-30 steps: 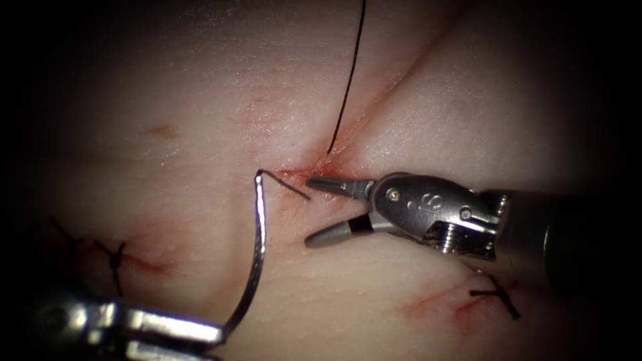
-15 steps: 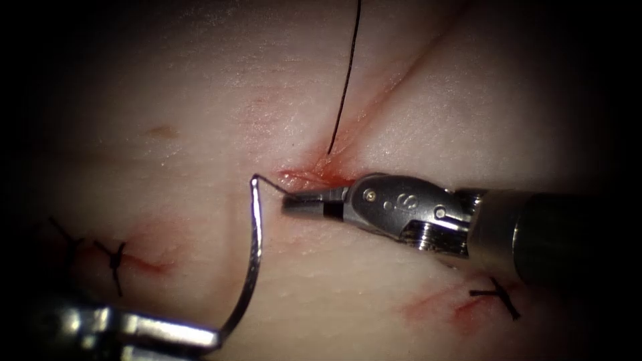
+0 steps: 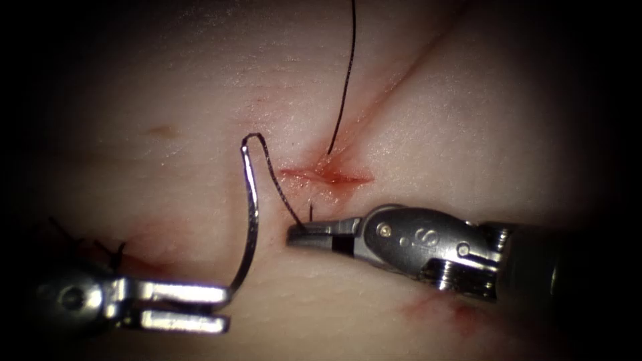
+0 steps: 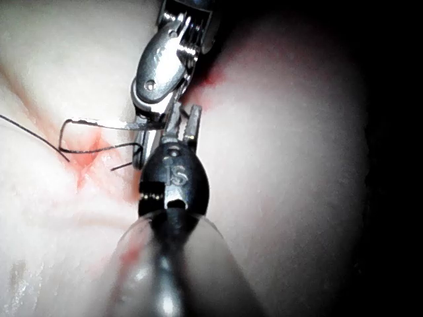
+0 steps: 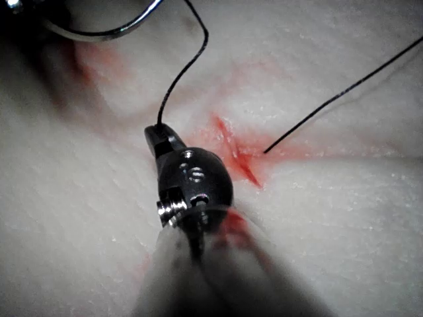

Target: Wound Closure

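Two hands in my endoscope view: nearest, my left hand (image 3: 221, 309) pinches the needle (image 3: 251, 220) near its pointed end, clear of the tissue (image 3: 468, 120). Beyond, my right hand (image 3: 301, 235) pinches the thread (image 3: 274, 179) just in front of the cut (image 3: 328, 176).

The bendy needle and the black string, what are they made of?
The needle looks like polished metal: silvery, with bright glints along its curve. The thread looks like a fine dark strand, matte, bending in a loose loop; whether it is nylon or silk can't be told.
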Controlling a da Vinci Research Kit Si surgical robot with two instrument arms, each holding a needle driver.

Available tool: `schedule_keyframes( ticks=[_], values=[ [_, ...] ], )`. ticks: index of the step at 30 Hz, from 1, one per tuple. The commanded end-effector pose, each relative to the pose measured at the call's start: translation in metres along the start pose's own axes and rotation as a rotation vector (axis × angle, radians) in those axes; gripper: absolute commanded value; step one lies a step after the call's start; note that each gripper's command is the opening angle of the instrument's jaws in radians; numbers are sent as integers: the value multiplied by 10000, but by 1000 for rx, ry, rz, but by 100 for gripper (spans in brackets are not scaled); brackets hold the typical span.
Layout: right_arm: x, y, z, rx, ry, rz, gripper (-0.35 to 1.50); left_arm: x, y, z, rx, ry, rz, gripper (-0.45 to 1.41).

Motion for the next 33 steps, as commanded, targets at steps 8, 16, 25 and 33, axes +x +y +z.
schedule_keyframes(
  ticks=[8, 16, 25, 33],
  values=[
    [29, -42, 24, 47, 39, -2, -35, -40, -3, 2, 79, -57, -2, -45],
    [46, -24, 23, 37, 46, -51, 57, -39, -9, -18, 119, -47, 2, -45],
    [15, 11, 1, -49, 7, -87, 131, -41, -27, -45, 176, -26, -2, -45],
    [-5, 32, 8, -86, -8, -118, 128, -48, -29, -60, 228, -38, -6, -45]
  ],
)
